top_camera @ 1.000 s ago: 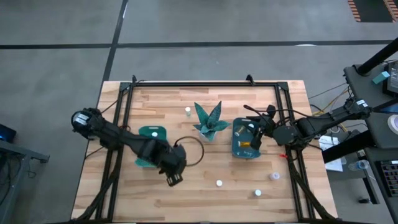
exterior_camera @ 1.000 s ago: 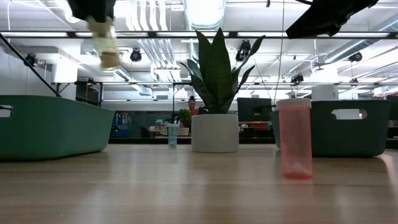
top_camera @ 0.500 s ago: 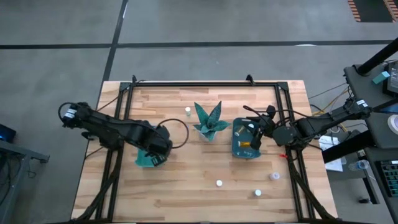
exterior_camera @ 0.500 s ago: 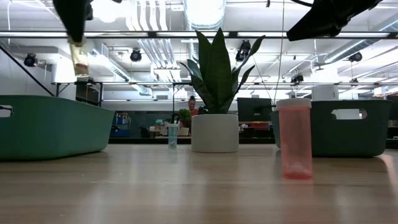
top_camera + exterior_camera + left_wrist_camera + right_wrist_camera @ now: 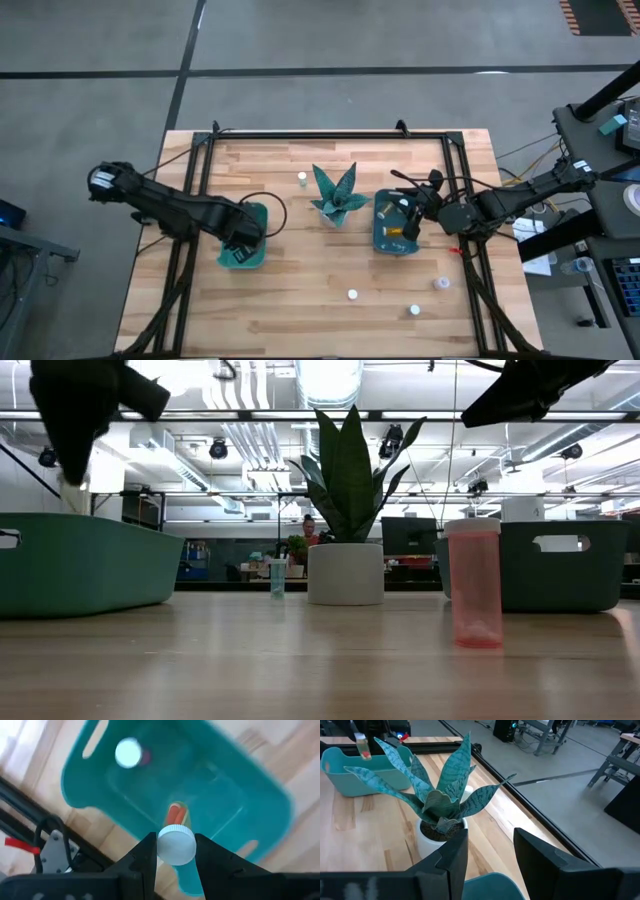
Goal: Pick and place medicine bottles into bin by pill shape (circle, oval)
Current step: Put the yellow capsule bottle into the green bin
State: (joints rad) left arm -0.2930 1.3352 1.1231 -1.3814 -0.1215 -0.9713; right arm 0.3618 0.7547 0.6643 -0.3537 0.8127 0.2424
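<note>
The left gripper (image 5: 176,851) is poised above the left teal bin (image 5: 243,250), its two fingers clamped on a white-capped medicine bottle (image 5: 176,845) held directly over the bin's interior. One further bottle (image 5: 129,753), white cap uppermost, is seen lying on that bin's floor in the left wrist view.

The right gripper (image 5: 408,222) is positioned over the right teal bin (image 5: 394,232), its fingers spread apart with nothing between them. Small bottles are visible inside this bin from above, though their number cannot be counted.

Four bottles are counted standing loose on the wooden table (image 5: 340,300) in the high view: one (image 5: 302,179) near the far edge beside the plant, and three toward the near edge, a first (image 5: 352,294), a second (image 5: 415,310) and a third (image 5: 441,284) closest to the right side. One of them is shown large in the low view as a translucent pink bottle (image 5: 474,582).

A single potted snake plant (image 5: 336,196) in a white pot is placed between the two bins, and it fills the centre of the right wrist view, standing between that camera and the far bin. A dark cable (image 5: 262,205) is looped over the table beside the left bin.
</note>
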